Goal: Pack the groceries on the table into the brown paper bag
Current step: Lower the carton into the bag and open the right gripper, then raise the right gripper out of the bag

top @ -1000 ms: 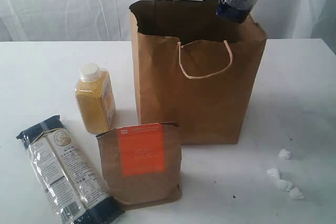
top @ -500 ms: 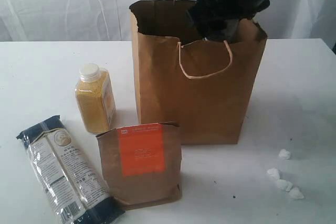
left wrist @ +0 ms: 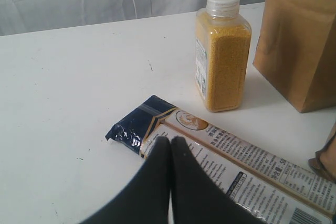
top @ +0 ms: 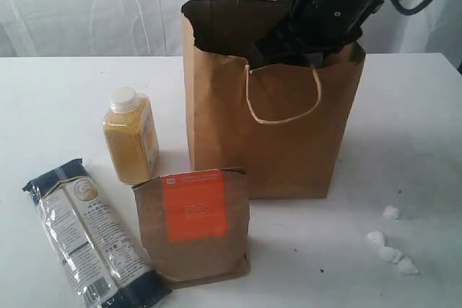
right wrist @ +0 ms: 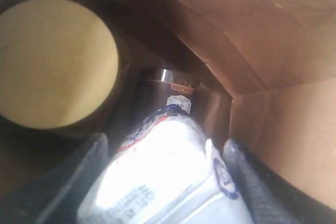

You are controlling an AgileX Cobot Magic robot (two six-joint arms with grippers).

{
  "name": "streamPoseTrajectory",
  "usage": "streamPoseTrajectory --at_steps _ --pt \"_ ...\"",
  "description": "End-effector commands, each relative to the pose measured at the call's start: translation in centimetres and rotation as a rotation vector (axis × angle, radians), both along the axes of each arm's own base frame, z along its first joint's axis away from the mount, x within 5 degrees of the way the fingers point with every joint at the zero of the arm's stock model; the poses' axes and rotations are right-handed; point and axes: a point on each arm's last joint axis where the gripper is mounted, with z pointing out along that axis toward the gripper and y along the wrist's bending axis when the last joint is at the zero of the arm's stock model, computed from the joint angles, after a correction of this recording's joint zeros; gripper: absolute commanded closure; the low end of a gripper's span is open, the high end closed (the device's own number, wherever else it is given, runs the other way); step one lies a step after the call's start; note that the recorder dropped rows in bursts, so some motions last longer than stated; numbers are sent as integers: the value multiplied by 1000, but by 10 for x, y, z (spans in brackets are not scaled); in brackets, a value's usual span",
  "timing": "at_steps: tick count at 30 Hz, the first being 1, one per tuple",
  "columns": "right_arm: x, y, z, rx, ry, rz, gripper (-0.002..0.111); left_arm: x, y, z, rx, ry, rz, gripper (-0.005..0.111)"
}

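Brown paper bag (top: pixel 274 142) holds gold-lidded jar (right wrist: pixel 55 61) and right end effector (right wrist: pixel 165 149) grasping blue-white packet (right wrist: pixel 168 174); left end effector (left wrist: pixel 170 142) clenched empty.

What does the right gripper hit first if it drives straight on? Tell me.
Probably the dark can, straight ahead of the small blue-white packet the right gripper holds; the gold-lidded jar sits beside that line. Depth is unclear.
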Motion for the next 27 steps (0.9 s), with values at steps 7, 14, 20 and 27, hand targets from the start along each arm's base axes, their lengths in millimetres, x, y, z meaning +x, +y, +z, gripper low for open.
streamPoseTrajectory --at_steps 7,14,20,27 --pt "-5 -3 15 20 -46 6 23 0 0 -1 -6 -1 -4 107" --pt "-17 -10 34 40 -84 6 24 0 0 -1 -6 -1 -4 107" --pt "-44 -24 62 96 -194 9 31 0 0 -1 -6 -1 -4 107" --pt "-81 -43 85 168 -322 8 54 0 0 -1 -6 -1 -4 107"
